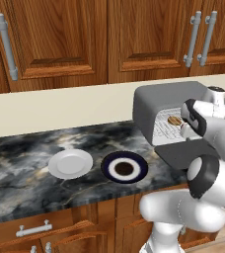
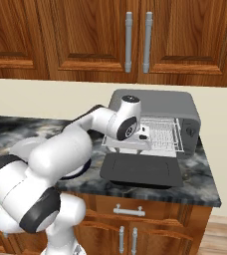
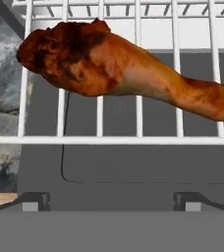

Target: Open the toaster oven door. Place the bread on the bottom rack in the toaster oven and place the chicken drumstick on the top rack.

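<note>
The grey toaster oven (image 1: 156, 101) (image 2: 158, 102) stands at the counter's right end. Its door (image 1: 186, 154) (image 2: 140, 170) is folded down flat. The brown chicken drumstick (image 3: 114, 74) lies across a silver-white wire rack (image 3: 99, 140) (image 2: 161, 133) that is slid out over the door. I cannot tell for certain which rack it is. My gripper (image 3: 111, 202) (image 2: 144, 133) (image 1: 186, 129) hovers just in front of the drumstick, open, with nothing between its fingertips (image 3: 33, 199). The round tan bread (image 1: 173, 120) rests deeper inside the oven on a wire grid.
A white plate (image 1: 70, 163) and a dark blue-rimmed plate (image 1: 124, 167) sit on the marble counter (image 1: 20, 163) left of the oven. Wooden cabinets hang above, drawers run below the counter edge. My arm crosses in front of the oven opening.
</note>
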Controlling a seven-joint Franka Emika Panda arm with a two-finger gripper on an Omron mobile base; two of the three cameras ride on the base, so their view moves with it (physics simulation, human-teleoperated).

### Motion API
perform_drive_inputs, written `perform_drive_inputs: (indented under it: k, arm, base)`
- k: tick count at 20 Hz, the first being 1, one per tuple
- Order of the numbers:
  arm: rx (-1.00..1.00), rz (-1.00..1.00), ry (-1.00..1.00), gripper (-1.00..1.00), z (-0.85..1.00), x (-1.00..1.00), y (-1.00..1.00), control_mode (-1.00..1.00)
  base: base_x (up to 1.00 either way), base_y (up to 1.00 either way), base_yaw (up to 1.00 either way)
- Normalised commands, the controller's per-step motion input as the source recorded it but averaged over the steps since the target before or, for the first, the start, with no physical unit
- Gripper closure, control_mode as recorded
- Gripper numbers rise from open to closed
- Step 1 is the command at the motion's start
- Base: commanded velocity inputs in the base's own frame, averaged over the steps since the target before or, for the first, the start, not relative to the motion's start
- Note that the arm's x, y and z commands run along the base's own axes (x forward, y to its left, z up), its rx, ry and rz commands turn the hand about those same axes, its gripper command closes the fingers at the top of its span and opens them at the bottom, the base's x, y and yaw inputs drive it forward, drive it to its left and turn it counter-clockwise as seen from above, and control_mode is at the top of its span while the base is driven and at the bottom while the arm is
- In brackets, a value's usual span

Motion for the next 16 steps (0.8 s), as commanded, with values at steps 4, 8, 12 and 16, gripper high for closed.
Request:
perform_drive_inputs:
  k: [4,8,12,16]
  arm:
    - [0.06,-0.1,0.0,-1.0,-0.13,0.28,0.0,-1.0]
    - [0.02,-0.05,0.0,-1.0,-0.11,0.26,-0.04,-1.0]
    - [0.01,0.0,-0.02,-1.0,-0.16,0.14,-0.15,-1.0]
    - [0.0,0.0,-0.06,-1.0,-0.11,0.14,-0.16,-1.0]
  base:
    - [0.0,0.0,0.0]
    - [0.0,0.0,0.0]
    - [0.0,0.0,0.0]
    - [0.0,0.0,0.0]
